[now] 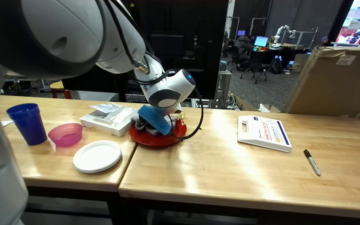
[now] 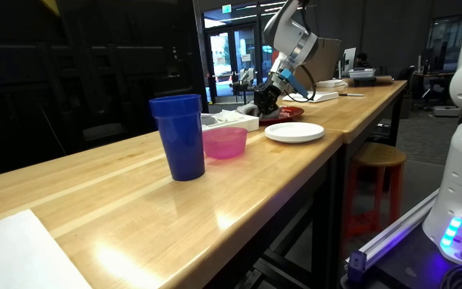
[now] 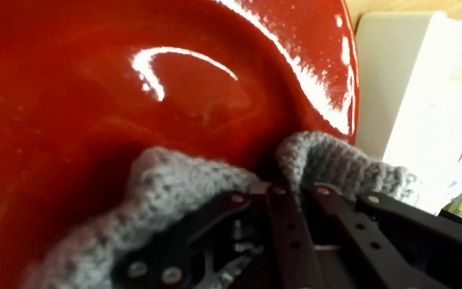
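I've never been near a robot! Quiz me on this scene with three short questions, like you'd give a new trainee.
1. The gripper pinches gray knitted cloth over a glossy plate of which color?
A) blue
B) red
C) green

2. True or false: the marker lies apart from the first aid kit.

3. Fill in: the pink bowl sits between the blue cup and the round ______.

Key:
1. B
2. True
3. white plates
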Robot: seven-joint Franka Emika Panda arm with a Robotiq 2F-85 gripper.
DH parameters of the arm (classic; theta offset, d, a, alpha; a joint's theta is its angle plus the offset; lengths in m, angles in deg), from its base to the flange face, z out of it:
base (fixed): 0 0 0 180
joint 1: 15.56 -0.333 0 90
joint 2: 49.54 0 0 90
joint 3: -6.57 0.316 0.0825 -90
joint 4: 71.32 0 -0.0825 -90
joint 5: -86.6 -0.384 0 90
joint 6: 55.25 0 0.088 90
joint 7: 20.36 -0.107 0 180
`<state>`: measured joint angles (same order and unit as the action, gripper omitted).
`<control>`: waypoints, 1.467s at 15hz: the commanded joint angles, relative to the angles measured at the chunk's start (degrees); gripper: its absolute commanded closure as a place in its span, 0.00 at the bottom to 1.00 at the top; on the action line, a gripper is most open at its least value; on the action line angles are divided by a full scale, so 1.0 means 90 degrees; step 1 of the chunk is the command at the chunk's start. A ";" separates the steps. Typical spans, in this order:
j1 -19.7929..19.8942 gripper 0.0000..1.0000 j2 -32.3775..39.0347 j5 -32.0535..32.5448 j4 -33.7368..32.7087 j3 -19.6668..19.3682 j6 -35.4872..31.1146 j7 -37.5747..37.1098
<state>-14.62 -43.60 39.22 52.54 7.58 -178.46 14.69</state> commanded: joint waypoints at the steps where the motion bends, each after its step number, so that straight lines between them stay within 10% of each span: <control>1: -0.0074 0.98 -0.0243 -0.0199 0.0343 0.0061 -0.0557 -0.0132; 7: -0.0137 0.98 -0.0446 -0.0417 0.0571 0.0132 -0.1090 -0.0552; 13: -0.0207 0.98 -0.0583 -0.0371 0.0569 0.0143 -0.0334 -0.2915; 22: -0.0498 0.98 -0.0798 0.0804 0.0810 0.0267 -0.1470 -0.5957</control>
<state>-18.03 -47.89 40.51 57.20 9.50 -187.96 -29.82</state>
